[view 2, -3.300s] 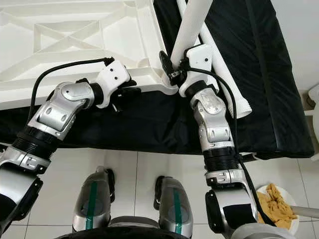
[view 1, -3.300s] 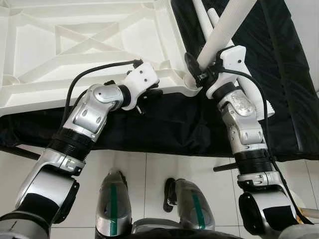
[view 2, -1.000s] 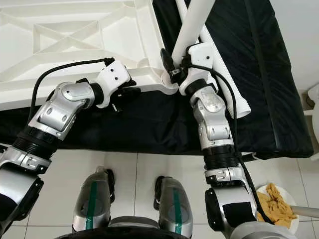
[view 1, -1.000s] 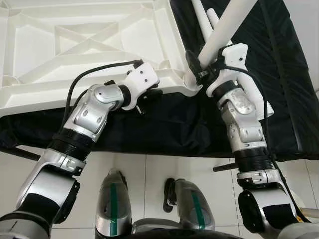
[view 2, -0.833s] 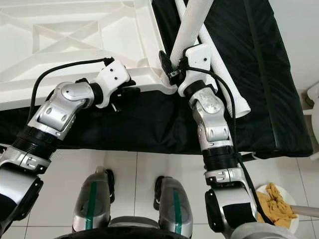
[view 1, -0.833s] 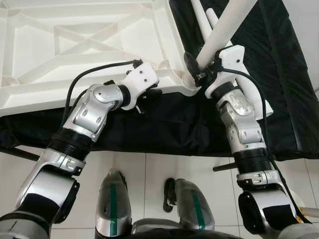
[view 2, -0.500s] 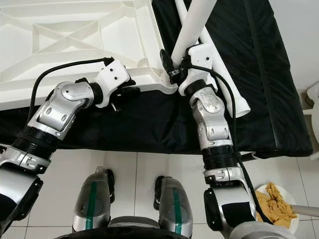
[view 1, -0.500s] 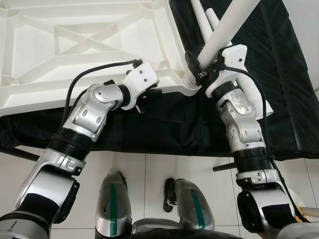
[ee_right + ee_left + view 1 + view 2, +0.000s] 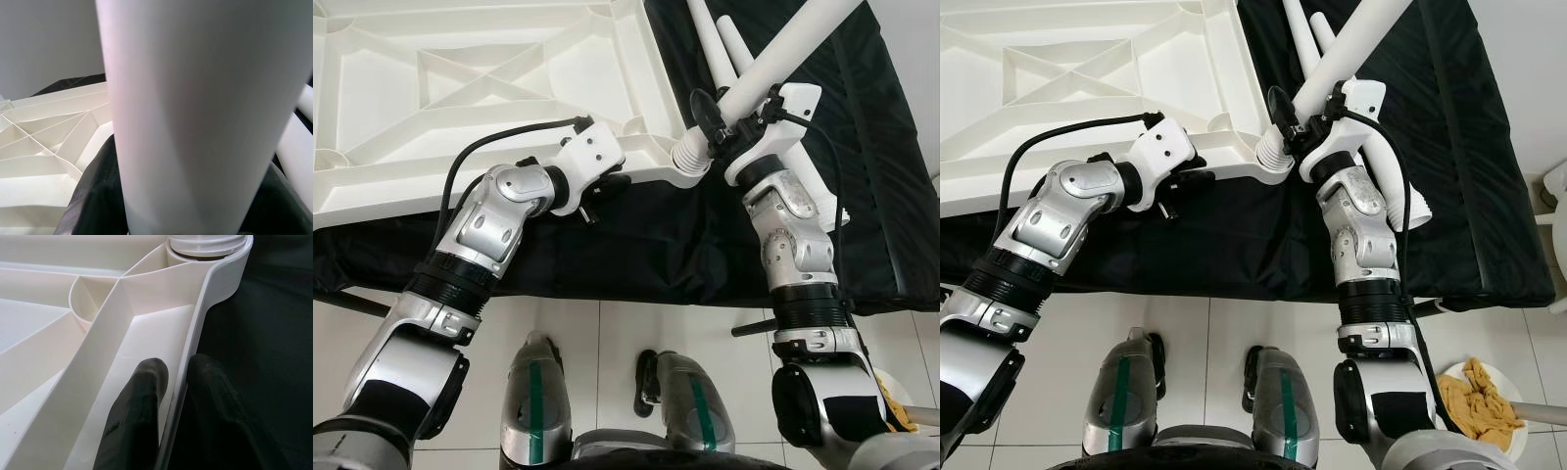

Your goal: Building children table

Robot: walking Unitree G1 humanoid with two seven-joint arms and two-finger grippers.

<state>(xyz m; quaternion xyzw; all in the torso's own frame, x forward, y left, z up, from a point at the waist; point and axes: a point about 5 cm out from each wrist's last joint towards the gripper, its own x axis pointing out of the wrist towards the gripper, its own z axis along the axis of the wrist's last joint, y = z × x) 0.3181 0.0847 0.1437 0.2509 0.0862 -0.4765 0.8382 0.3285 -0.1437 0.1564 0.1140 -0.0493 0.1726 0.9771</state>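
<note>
Since a moment ago, the white leg (image 9: 773, 70) has tilted, baring its threaded end at the upturned tabletop (image 9: 460, 88)'s near-right corner socket (image 9: 690, 164). The right gripper (image 9: 729, 116) stays clamped round it, likely for screwing; the left gripper (image 9: 171, 382) pinches the near rim, steadying the top.

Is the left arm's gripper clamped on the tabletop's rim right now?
Yes, the left gripper has one finger inside and one outside the rim of the upturned tabletop, pinching it.
</note>
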